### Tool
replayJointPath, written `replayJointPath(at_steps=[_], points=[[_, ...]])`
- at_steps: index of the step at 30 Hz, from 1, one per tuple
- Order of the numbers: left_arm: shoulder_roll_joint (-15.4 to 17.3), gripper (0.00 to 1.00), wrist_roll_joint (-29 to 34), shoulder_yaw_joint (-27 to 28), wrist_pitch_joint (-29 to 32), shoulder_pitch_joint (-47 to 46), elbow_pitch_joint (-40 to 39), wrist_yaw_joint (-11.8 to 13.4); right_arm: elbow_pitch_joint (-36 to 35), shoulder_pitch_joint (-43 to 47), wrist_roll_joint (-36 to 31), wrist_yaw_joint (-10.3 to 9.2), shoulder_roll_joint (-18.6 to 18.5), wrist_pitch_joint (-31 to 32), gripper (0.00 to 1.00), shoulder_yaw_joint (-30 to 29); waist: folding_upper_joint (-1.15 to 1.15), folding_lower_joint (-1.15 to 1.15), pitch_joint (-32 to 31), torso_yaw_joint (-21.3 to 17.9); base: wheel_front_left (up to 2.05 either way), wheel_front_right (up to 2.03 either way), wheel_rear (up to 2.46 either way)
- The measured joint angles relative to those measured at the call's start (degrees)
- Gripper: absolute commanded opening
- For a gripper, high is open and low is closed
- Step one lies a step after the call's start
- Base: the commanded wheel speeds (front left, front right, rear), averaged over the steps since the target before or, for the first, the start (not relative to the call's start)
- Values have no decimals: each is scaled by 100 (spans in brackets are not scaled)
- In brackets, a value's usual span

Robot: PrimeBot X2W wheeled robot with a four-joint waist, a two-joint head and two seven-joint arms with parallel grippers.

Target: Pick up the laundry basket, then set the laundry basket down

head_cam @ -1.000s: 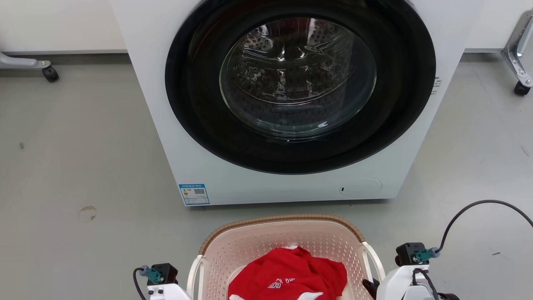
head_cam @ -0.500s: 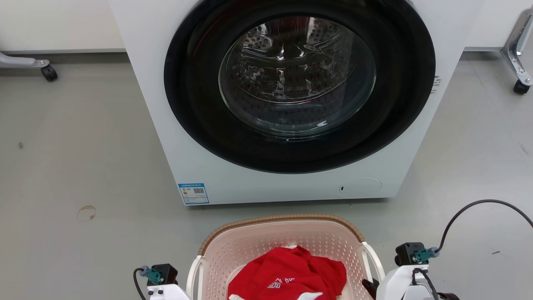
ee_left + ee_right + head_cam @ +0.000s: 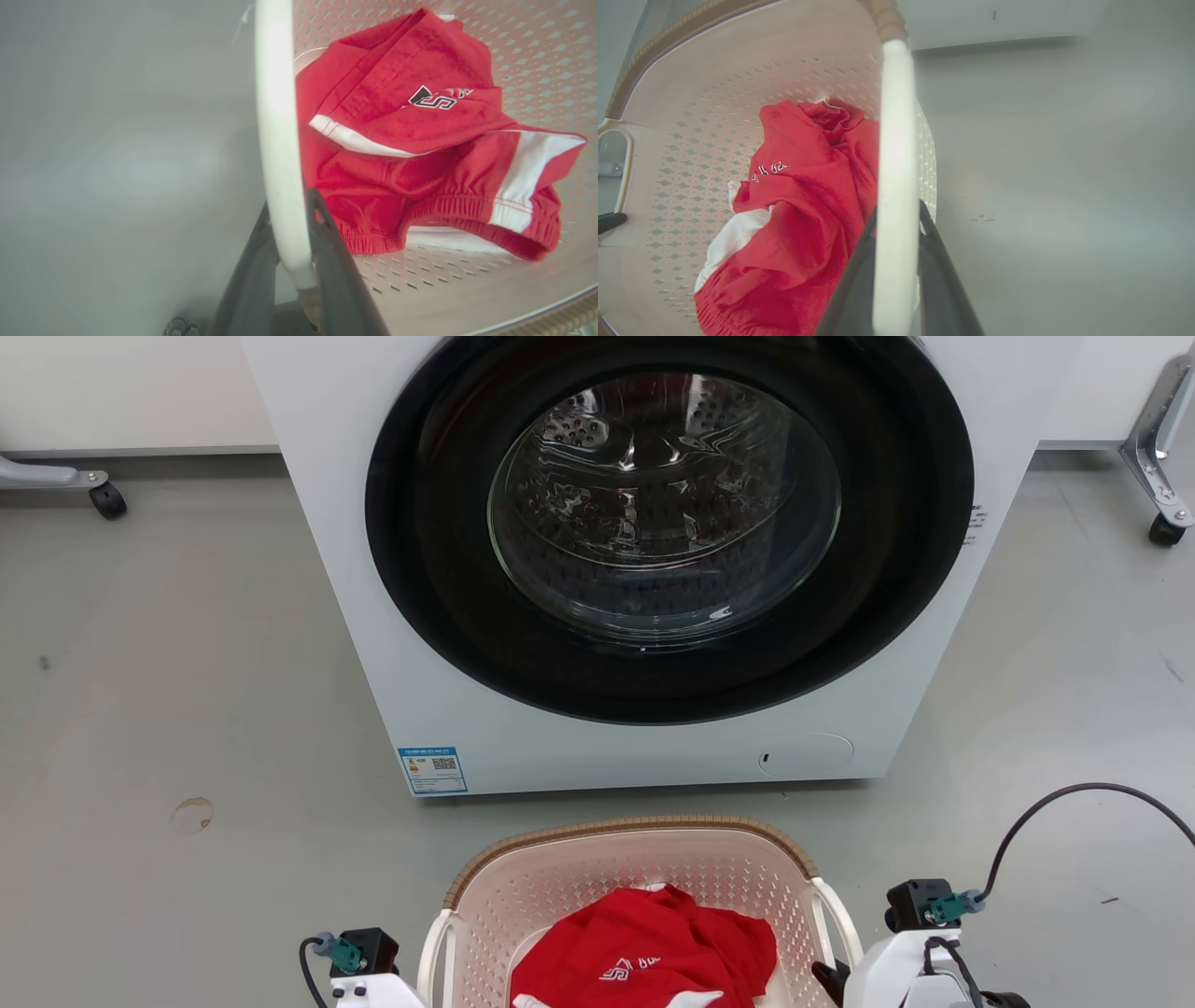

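pinching laundry basket (image 3: 560,887) handles (image 3: 275,93): left gripper (image 3: 289,204), right gripper (image 3: 897,208), perhaps lifted.

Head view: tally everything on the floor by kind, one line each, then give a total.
washing machine: 1
laundry basket: 1
red clothing pile: 1
caster wheels: 2
Total: 5

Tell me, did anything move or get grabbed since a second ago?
Almost nothing. The washing machine and the floor slide slightly left in the head view: the camera shifted, not the things. Nothing was grabbed or dropped. The left gripper stays shut on the left handle of the laundry basket, the right gripper on its right handle, and the red garment lies inside as before.
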Motion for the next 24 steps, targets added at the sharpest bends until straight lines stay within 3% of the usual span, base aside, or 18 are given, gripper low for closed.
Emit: replayJointPath(at_steps=[24], points=[[1,0,-43,-57,37,-5,23,0,7,0,0,1,1,52,0,2,0,0,43,-16,0,0,0]])
